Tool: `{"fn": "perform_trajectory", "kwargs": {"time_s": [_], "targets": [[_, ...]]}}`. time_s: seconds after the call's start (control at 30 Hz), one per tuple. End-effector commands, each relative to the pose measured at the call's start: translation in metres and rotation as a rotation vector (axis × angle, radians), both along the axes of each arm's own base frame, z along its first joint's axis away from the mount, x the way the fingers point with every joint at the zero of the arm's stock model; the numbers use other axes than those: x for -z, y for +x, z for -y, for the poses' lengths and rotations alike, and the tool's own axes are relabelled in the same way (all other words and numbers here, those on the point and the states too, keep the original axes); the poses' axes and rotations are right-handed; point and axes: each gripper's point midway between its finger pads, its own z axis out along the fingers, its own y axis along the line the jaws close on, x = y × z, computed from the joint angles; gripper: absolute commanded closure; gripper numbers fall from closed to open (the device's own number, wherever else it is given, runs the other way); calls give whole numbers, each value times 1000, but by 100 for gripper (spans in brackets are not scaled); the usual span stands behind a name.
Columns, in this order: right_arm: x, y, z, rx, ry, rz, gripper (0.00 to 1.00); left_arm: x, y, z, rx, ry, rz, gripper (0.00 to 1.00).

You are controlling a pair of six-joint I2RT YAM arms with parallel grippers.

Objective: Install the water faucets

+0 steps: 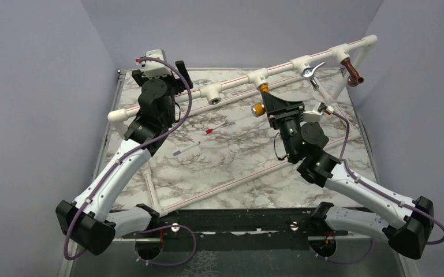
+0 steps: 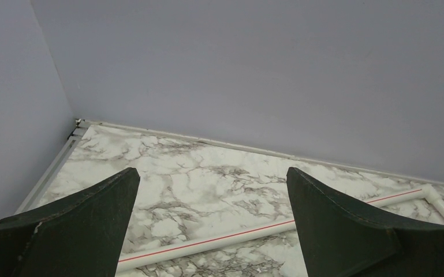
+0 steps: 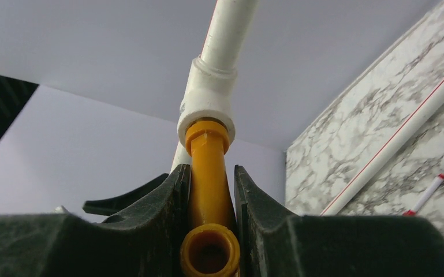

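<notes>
Top view: the mustard-yellow faucet [image 1: 262, 92] sat in a white tee [image 1: 258, 76]. Left wrist: my left fingers [image 2: 86, 219] hung released, empty. Right wrist: my right fingers [image 3: 150, 231] clenched the faucet's rigid, slick-looking body below the hex collar, the firmest hold, I judged.

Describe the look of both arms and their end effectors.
Left arm and right arm: white shells between black joints, each carrying a purple cable. Small green lights dot the right arm. End effector fingers are matte black, broad, tapering wedges.
</notes>
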Motion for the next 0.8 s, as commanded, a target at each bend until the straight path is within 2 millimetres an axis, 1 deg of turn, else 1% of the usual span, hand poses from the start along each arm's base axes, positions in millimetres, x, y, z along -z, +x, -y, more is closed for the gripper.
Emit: {"fn": "perform_trajectory", "kwargs": {"time_s": [0.0,0.13,0.2,0.37,0.5,0.57,0.67,0.7,0.77], "targets": [[-20,-2,29,78,355,-57,99,158,-28,4,70,246,-493,1],[-21,-2,28,51,458,-54,99,157,-28,4,68,246,-493,1],[-21,-1,25,36,484,-53,99,158,-28,3,67,247,-494,1],[-23,3,8,-14,487,-80,99,158,-28,3,64,250,-495,1],[-16,5,9,8,453,-106,99,157,-28,2,61,250,-491,1],[-12,4,13,24,440,-116,92,157,-28,2,62,250,-492,1],[-10,3,17,36,422,-116,86,158,-28,3,65,250,-494,1],[-9,2,17,37,419,-117,83,158,-28,3,66,251,-495,1],[-5,2,17,38,412,-129,71,159,-28,3,65,251,-496,1]]}}
